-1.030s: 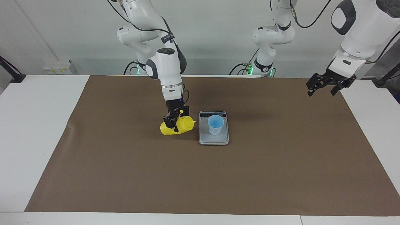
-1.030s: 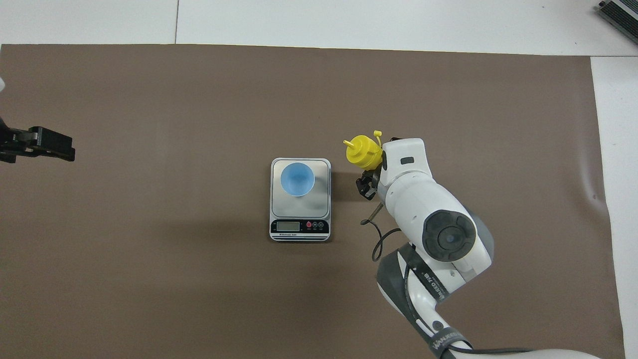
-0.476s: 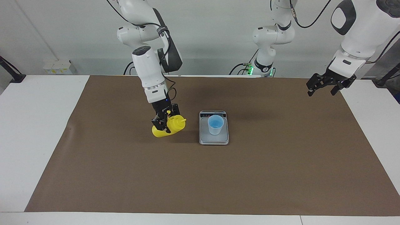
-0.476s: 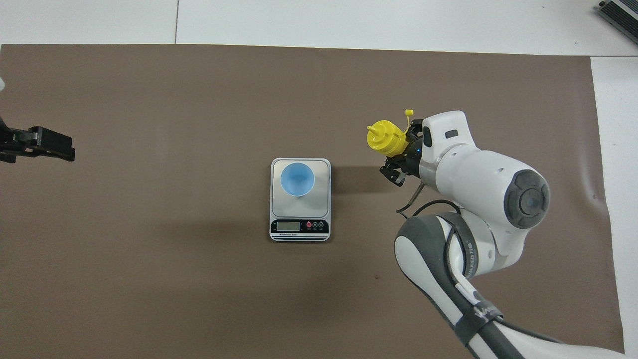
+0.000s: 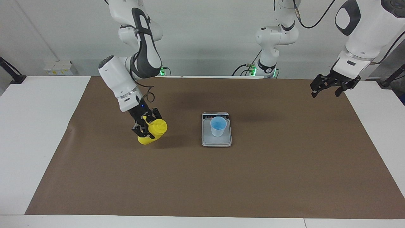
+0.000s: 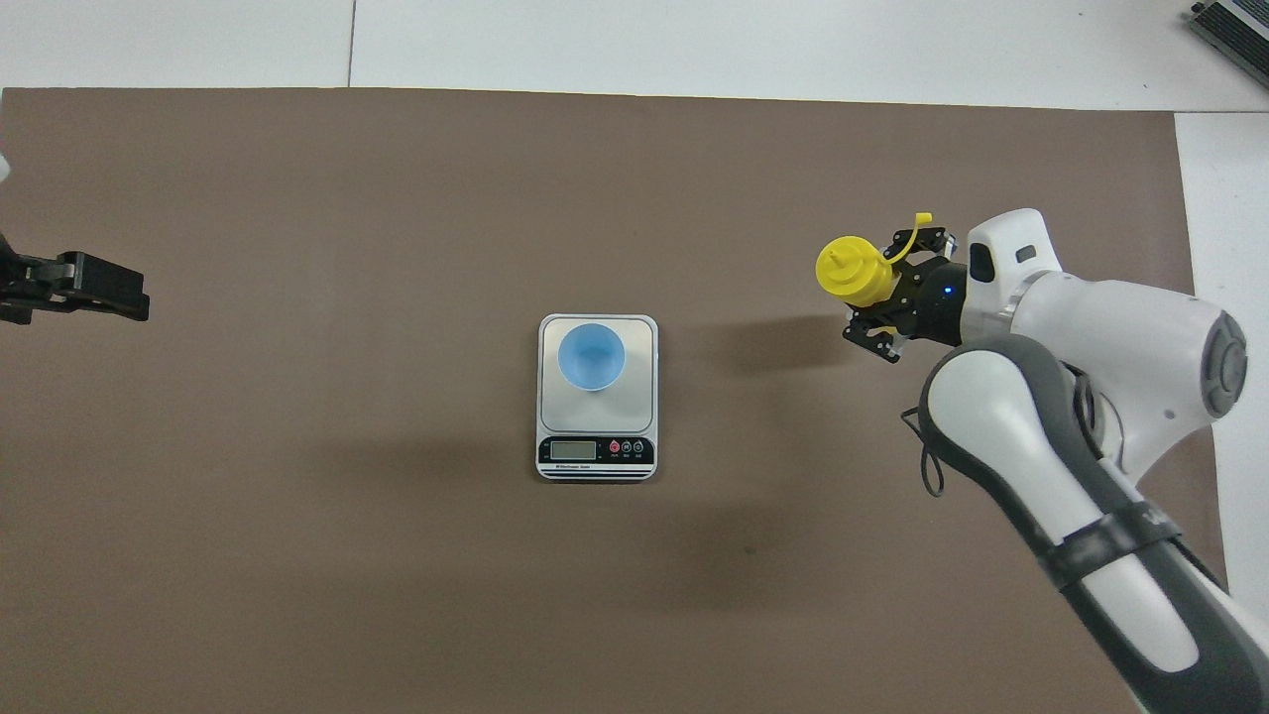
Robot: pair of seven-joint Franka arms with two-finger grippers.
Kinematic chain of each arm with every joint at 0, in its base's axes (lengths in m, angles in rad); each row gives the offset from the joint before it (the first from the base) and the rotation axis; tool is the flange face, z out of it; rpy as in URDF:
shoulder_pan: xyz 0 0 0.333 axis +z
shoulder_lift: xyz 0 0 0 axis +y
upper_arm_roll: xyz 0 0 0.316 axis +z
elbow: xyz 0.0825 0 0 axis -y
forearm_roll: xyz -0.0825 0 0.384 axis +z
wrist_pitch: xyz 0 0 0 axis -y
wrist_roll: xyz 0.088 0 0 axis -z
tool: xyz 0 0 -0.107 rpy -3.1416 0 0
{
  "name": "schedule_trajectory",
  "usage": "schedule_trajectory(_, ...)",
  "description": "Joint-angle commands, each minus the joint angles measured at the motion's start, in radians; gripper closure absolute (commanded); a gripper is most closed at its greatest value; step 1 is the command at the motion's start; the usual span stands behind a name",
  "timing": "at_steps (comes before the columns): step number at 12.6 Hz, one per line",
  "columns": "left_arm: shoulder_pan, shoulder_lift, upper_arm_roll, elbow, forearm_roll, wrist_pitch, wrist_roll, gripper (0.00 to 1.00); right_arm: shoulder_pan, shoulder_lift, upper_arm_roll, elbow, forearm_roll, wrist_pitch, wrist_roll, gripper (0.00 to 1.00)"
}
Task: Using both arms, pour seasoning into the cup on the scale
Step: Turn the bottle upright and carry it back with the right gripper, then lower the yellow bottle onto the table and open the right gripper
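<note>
Facing view: right gripper (image 5: 146,129), clenched on the bottle (image 5: 152,132), has withdrawn from the scale (image 5: 216,142); pouring apparently finished; left gripper (image 5: 329,87) open, waiting.

White jointed arms (image 5: 120,76) — black cables, black tools.

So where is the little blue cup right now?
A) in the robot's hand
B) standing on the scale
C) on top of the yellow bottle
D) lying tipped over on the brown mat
B: the blue cup stands upright on the grey plate of the scale, and no end effector is touching it.
</note>
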Motion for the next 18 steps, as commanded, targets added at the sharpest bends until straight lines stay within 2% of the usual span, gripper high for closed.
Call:
schedule_trajectory(1, 0.002, -0.018, 0.001, -0.012, 0.009, -0.009, -0.009, 0.00, -0.115, -0.009, 0.013, -0.005, 0.183, -0.108, -0.242, 0.94)
schedule_trajectory(3, 0.002, -0.018, 0.001, -0.014, 0.009, -0.009, -0.009, 0.00, -0.211, 0.009, 0.012, -0.005, 0.304, -0.220, -0.415, 0.93)
schedule_trajectory(9, 0.002, -0.018, 0.001, -0.014, 0.009, -0.009, -0.009, 0.00, -0.388, 0.049, 0.012, 0.001, 0.318, -0.392, -0.516, 0.93)
schedule_trajectory(13, 0.002, -0.020, 0.001, -0.014, 0.009, -0.009, -0.009, 0.00, -0.480, 0.120, 0.012, 0.006, 0.389, -0.487, -0.657, 0.90)
schedule_trajectory(14, 0.002, -0.018, 0.001, -0.014, 0.009, -0.009, -0.009, 0.00, -0.495, 0.140, 0.012, 0.006, 0.404, -0.512, -0.682, 0.87)
schedule_trajectory(15, 0.002, -0.020, 0.001, -0.014, 0.009, -0.009, -0.009, 0.00, -0.518, 0.155, 0.012, 0.012, 0.418, -0.530, -0.710, 0.77)
schedule_trajectory(17, 0.002, -0.020, 0.001, -0.014, 0.009, -0.009, -0.009, 0.00, -0.537, 0.163, 0.010, 0.013, 0.418, -0.544, -0.725, 0.67)
schedule_trajectory(18, 0.002, -0.018, 0.001, -0.012, 0.009, -0.009, -0.009, 0.00, -0.539, 0.163, 0.010, 0.013, 0.420, -0.546, -0.725, 0.55)
